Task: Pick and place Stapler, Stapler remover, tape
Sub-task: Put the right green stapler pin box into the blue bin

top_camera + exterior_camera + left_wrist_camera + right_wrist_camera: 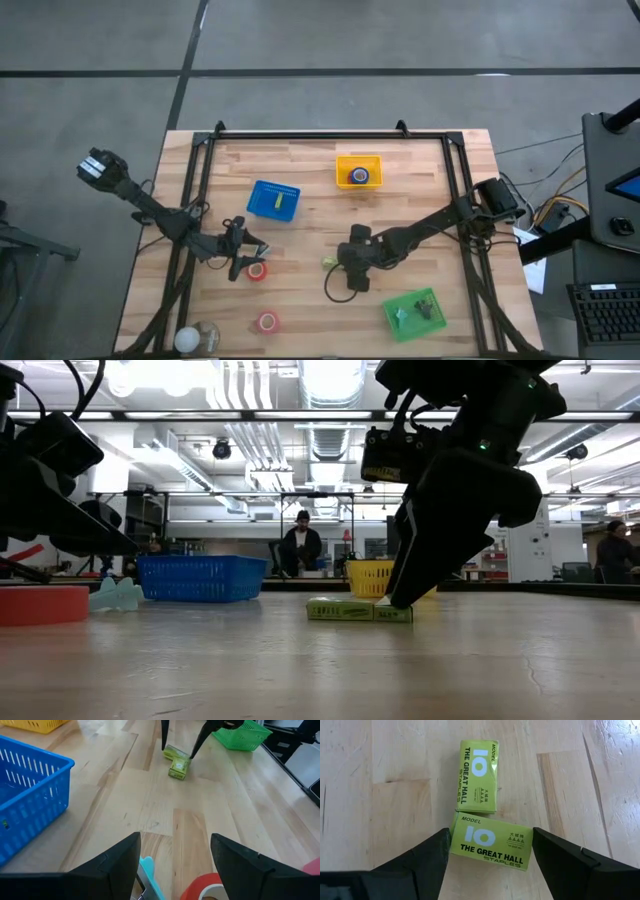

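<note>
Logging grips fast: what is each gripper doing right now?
Left gripper: open, holding nothing.
Right gripper: closed on a green staple box.

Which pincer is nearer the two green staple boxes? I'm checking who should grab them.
Right. The right pincer stands over the staple boxes, fingers closed on one. The left pincer is farther off across the table, beside a red tape roll.
</note>
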Robot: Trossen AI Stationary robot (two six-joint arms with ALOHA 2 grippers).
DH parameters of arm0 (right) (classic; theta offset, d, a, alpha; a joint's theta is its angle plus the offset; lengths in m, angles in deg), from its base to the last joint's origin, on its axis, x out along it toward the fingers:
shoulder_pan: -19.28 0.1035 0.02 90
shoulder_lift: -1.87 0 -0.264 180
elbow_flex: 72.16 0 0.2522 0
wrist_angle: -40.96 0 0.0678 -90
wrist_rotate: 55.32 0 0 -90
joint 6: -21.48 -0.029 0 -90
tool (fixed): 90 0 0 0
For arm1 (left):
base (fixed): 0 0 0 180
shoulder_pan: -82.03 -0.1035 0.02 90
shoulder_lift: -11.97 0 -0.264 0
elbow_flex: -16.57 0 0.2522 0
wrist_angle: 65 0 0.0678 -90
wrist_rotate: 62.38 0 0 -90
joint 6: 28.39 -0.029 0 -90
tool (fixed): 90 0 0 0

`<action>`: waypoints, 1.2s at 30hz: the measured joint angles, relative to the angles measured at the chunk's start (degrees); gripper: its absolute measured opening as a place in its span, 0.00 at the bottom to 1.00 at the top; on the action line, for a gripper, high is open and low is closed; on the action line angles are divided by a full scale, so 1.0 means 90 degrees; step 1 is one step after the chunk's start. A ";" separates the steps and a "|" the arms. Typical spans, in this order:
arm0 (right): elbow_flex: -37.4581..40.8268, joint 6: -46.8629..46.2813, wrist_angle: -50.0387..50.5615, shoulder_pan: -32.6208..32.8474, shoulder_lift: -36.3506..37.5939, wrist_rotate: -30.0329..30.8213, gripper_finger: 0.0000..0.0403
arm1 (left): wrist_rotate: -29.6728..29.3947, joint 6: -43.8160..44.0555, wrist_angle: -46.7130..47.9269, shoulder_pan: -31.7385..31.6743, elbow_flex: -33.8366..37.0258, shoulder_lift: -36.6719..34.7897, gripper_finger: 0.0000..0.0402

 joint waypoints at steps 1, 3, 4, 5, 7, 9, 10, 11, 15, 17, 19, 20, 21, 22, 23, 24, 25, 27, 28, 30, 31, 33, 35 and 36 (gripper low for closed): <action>0.0000 0.0000 0.0000 0.0000 0.0000 -0.0004 0.68 | 0.0000 0.0000 0.0000 0.0000 0.0000 0.0000 0.61; 0.0000 0.0000 0.0002 0.0000 0.0000 -0.0007 0.68 | 0.0000 0.0000 0.0000 0.0000 0.0000 0.0000 0.61; 0.0000 0.0000 0.0002 0.0000 0.0000 -0.0007 0.69 | 0.0000 -0.0001 0.0000 0.0000 0.0000 0.0000 0.61; 0.0000 0.0000 0.0006 0.0000 0.0000 -0.0011 0.69 | 0.0000 -0.0001 0.0000 0.0000 0.0000 0.0000 0.61; 0.0000 0.0000 0.0017 0.0000 0.0000 -0.0015 0.70 | 0.0000 -0.0001 0.0000 0.0000 0.0000 0.0000 0.61; 0.0020 0.0005 0.0014 0.0003 0.0000 -0.0015 0.70 | 0.0000 -0.0002 0.0000 0.0000 0.0000 0.0000 0.61; 0.0032 0.0005 0.0007 0.0012 0.0000 -0.0015 0.70 | 0.0000 0.0000 0.0000 0.0000 0.0000 0.0000 0.61; 0.0045 0.0012 0.0000 0.0017 0.0000 -0.0010 0.70 | 0.0000 -0.0002 0.0000 0.0000 0.0000 0.0000 0.61; 0.0090 0.0019 -0.0015 0.0027 0.0000 -0.0002 0.69 | 0.0000 -0.0002 0.0000 0.0000 0.0000 0.0000 0.61; 0.0106 0.0063 -0.0021 0.0027 0.0000 -0.0002 0.69 | 0.0000 -0.0001 0.0001 0.0000 0.0000 0.0000 0.61; 0.0109 0.0095 -0.0019 0.0027 0.0002 -0.0002 0.69 | 0.0000 -0.0002 0.0000 0.0000 0.0000 0.0000 0.61; 0.0111 0.0096 -0.0019 0.0027 0.0001 -0.0004 0.69 | 0.0000 0.0000 0.0002 0.0000 0.0000 0.0000 0.61; 0.0112 0.0097 -0.0016 0.0029 0.0002 -0.0006 0.69 | 0.0000 -0.0002 0.0000 0.0000 0.0000 0.0000 0.61; 0.0112 0.0097 -0.0010 0.0038 0.0000 -0.0021 0.69 | 0.0000 -0.0002 0.0000 0.0000 0.0000 0.0000 0.61; 0.0109 0.0092 -0.0007 0.0047 0.0002 -0.0027 0.69 | 0.0000 -0.0002 0.0000 0.0000 0.0000 0.0000 0.61; 0.0097 0.0065 -0.0007 0.0056 0.0002 -0.0042 0.70 | 0.0000 -0.0002 0.0000 0.0000 0.0000 0.0000 0.61; 0.0090 0.0035 -0.0012 0.0067 0.0000 -0.0085 0.71 | 0.0000 -0.0002 0.0000 0.0000 0.0000 0.0000 0.61; 0.0038 0.0020 -0.0012 0.0093 -0.0011 -0.0224 0.73 | 0.0000 -0.0002 0.0000 0.0000 0.0000 0.0000 0.61; 0.0015 0.0013 -0.0012 0.0108 -0.0016 -0.0277 0.74 | 0.0000 -0.0002 0.0000 0.0000 0.0000 -0.0002 0.61; -0.0022 -0.0037 -0.0014 0.0121 -0.0019 -0.0384 0.77 | 0.0000 -0.0002 0.0001 0.0000 0.0000 0.0000 0.61; -0.0035 -0.0076 -0.0040 0.0121 -0.0019 -0.0396 0.79 | 0.0000 -0.0002 0.0002 0.0000 0.0000 0.0000 0.61; -0.0028 -0.0134 -0.0056 0.0113 -0.0017 -0.0380 0.83 | 0.0000 -0.0002 0.0001 0.0000 0.0000 0.0000 0.61; 0.0029 -0.0141 -0.0056 0.0109 -0.0017 -0.0331 0.86 | 0.0000 0.0000 0.0000 0.0000 0.0000 0.0000 0.61; 0.0060 -0.0141 -0.0055 0.0109 -0.0018 -0.0291 0.87 | 0.0000 -0.0002 0.0000 0.0000 0.0000 0.0000 0.61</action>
